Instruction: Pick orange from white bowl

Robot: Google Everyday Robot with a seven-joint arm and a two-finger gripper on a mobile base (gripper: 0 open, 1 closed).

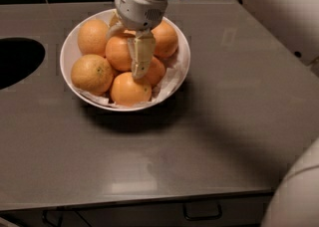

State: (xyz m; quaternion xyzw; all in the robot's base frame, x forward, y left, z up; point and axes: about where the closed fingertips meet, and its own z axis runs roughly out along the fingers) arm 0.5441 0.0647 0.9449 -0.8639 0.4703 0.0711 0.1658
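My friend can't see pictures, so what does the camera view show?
A robot's gripper reaches down into a white bowl piled with oranges, right beside the middle orange. The white bowl sits on a grey counter.

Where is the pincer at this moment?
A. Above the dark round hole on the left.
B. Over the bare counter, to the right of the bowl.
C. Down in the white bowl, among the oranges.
C: the pincer is down inside the white bowl, against the oranges piled there, well apart from the dark hole.
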